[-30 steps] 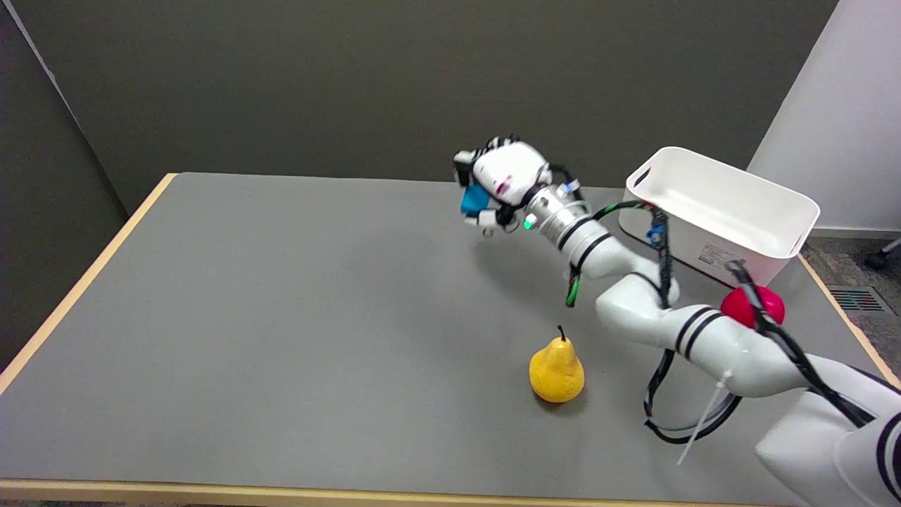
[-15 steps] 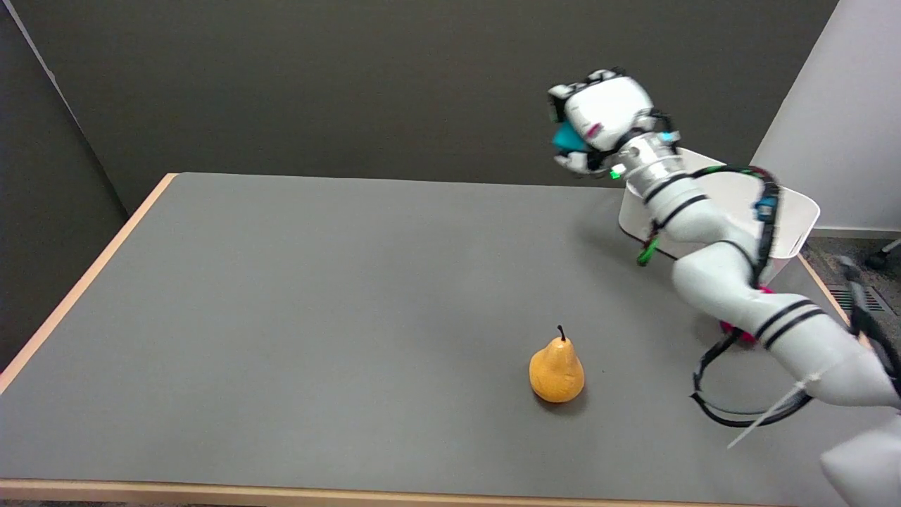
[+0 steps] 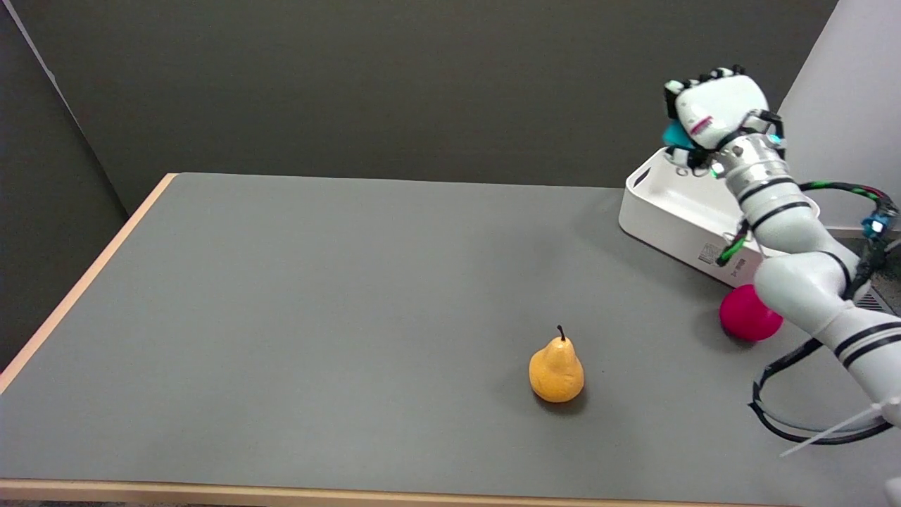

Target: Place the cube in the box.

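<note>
My right hand hangs in the air above the far left end of the white box. It grips the blue cube, of which only a small teal patch shows under the fingers at the hand's left side. The box is an open white bin at the table's far right, partly covered by my forearm. The cube is well above the box's rim.
A yellow pear stands upright on the grey table right of centre. A magenta ball lies just in front of the box, beside my arm. Black cables loop under the forearm at the lower right.
My right hand has carried the cube up and to the right, from over the table's middle back to above the box. The arm no longer covers the ball.
</note>
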